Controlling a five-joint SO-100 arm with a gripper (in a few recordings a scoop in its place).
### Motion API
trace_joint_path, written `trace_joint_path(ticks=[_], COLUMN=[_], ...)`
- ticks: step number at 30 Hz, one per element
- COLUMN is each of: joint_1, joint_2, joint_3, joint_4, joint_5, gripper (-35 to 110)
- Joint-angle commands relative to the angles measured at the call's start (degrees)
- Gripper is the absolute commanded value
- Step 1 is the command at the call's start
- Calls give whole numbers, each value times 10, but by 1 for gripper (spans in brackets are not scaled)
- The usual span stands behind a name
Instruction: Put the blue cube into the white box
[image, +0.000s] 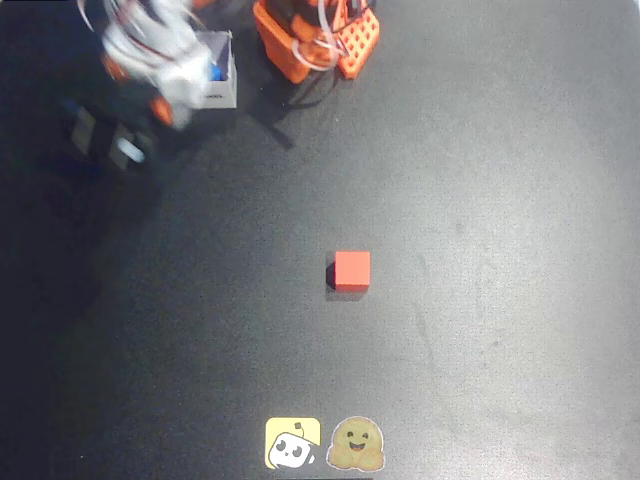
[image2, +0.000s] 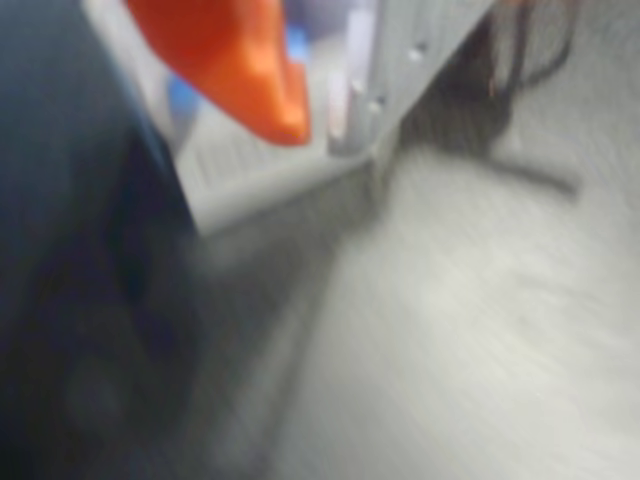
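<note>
Blue cube (image: 215, 72) shows as a small blue patch inside the white box (image: 218, 88) at about eleven o'clock on the dark table (image: 480, 300) in the overhead view. A red cube (image: 352, 270) sits alone near the centre, well apart from the box. Two stickers (image: 325, 443) lie at six o'clock. The blurred gripper (image: 165, 95) overlaps the box's left side; whether its jaws are apart or together, I cannot tell. In the wrist view an orange finger (image2: 245, 65) hangs over the box wall (image2: 400, 60).
</note>
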Motion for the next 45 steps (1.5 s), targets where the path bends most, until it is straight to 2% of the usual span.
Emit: trace_joint_path(ticks=[1,8,15,22,28,32,41,45], joint_1=[-101,-271,-360,-393,-416,-422,-422,-420], joint_2=[-3,18,206,435,632,639,639,639], joint_3=[-19,35,245,401,505,524,609,620], joint_4=[-47,-134,-231,-228,-193,-202,-250,-235], joint_5=[-25,-21,-18,-18,21,48,180,193], gripper=[0,0,0,0,0,0,0,0])
